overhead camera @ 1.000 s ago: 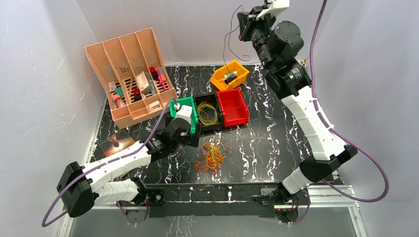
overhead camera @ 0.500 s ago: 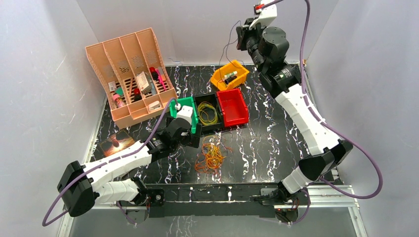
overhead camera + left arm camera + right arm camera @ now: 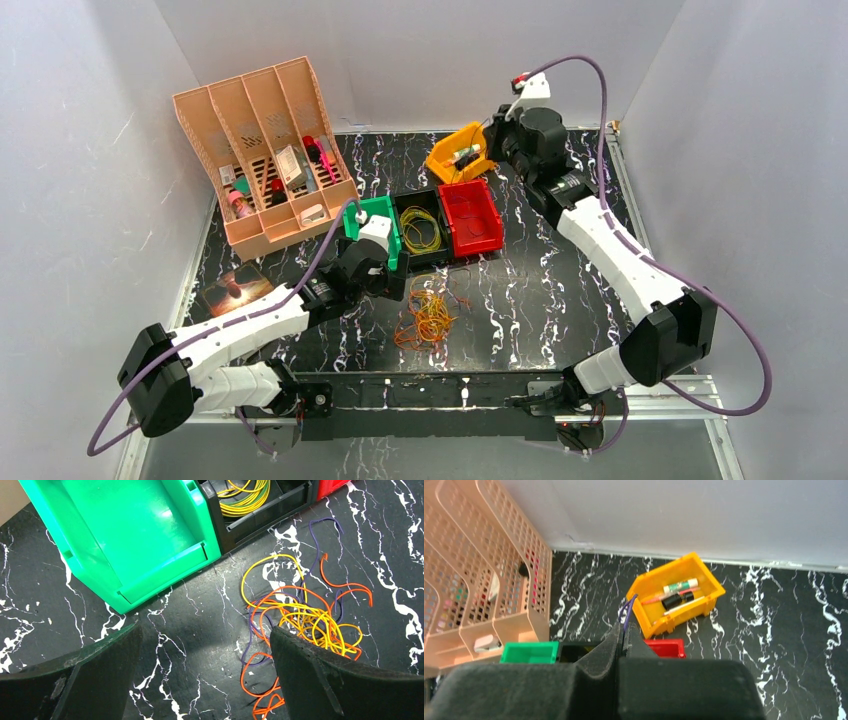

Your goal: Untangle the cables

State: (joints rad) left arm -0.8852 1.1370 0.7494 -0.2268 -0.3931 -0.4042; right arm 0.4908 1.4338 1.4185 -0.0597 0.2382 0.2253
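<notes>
A tangle of cables (image 3: pixel 427 318) in orange, yellow and purple lies on the black marbled table (image 3: pixel 540 280), just short of a row of bins. The heap sprawls with no clear long axis, and loose orange and purple ends stray toward the bins. The left gripper (image 3: pixel 205 670) hovers just beside it, jaws spread wide, gripping nothing. Behind stand a green bin (image 3: pixel 135 535), a black bin (image 3: pixel 265 512) holding a yellow coil (image 3: pixel 245 497), and a red bin (image 3: pixel 470 215). Farther back, the right gripper (image 3: pixel 623 630), clenched on a thin purple wire (image 3: pixel 627 611), hangs near a yellow bin (image 3: pixel 674 600). A peach file rack (image 3: pixel 262 150) stands far left.
</notes>
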